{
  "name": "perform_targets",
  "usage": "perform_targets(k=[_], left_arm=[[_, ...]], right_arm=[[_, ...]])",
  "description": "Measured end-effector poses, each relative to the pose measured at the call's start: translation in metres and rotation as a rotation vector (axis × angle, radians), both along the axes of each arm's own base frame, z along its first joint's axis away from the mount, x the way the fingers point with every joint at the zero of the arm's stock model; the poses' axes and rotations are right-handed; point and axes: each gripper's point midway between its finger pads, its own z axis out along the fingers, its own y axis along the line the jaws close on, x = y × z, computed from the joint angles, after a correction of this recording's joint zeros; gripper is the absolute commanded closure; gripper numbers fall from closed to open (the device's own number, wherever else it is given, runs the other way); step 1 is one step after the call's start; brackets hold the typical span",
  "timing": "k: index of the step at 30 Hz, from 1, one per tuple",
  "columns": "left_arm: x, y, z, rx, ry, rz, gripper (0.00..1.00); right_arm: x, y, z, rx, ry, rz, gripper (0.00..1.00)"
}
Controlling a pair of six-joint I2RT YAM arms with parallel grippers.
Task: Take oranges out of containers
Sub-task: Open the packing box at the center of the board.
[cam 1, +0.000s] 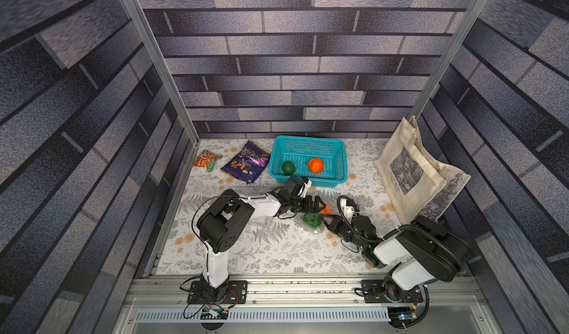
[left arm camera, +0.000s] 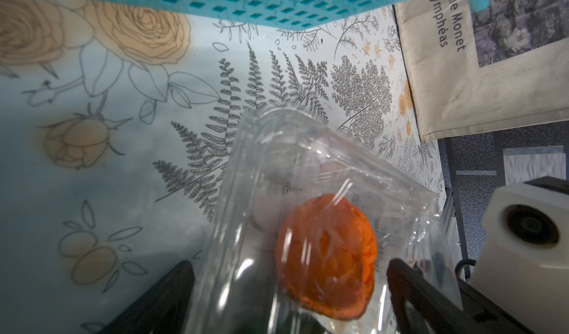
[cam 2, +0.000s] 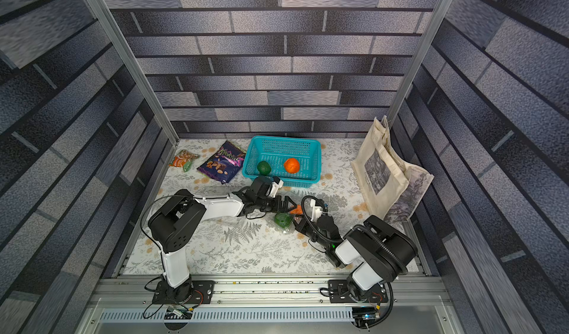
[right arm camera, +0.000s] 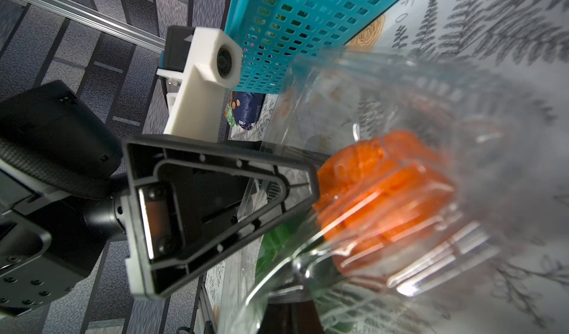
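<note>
**Item examined:** the clear clamshell container (left arm camera: 308,151) sat mid-tabletop (cam 1: 277,249), just in front of the teal basket (cam 1: 308,141). It held one orange fruit (left arm camera: 326,255) and one green fruit (cam 1: 311,219), both seen through the plastic. Glare left the lid seam uncertain.

**Hands:** the right hand (cam 1: 327,221) was closed and appeared to pinch the container's thin rim. The left hand (left arm camera: 289,295) stood fully apart. Its fingers (left arm camera: 415,292) flanked the end holding the orange fruit and gripped nothing.

**Elsewhere:** a second green fruit (cam 1: 288,167) and a second orange fruit (cam 1: 315,165) lay in the basket.

**Assessment of handling:**
- **Container:** it was judged light, thin-walled and slick. It would likely buckle or slide if squeezed across the walls, so the stiffer rim or the lid lip offered the sounder hold.
- **Fruits:** they looked light and round, and so liable to roll. Each was best taken across its middle with moderate pressure.
</note>
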Motion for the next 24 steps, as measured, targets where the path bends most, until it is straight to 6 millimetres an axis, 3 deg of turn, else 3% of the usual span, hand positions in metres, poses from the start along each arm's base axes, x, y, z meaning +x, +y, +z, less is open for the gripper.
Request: perform_targets(k=[6,16,24], left_arm=[[0.002,0.004,0.000,-0.002,0.002,0.009,0.00],[0.000,0.010,0.001,0.006,0.005,0.021,0.00],[0.001,0.036,-0.001,0.045,0.036,0.069,0.00]], right_arm=[[-0.002,0.003,0.007,0.020,-0.025,0.013,0.70],[-0.003,0.005,0.011,0.032,-0.039,0.024,0.68],[-0.005,0.002,0.007,-0.002,0.003,0.016,0.70]])
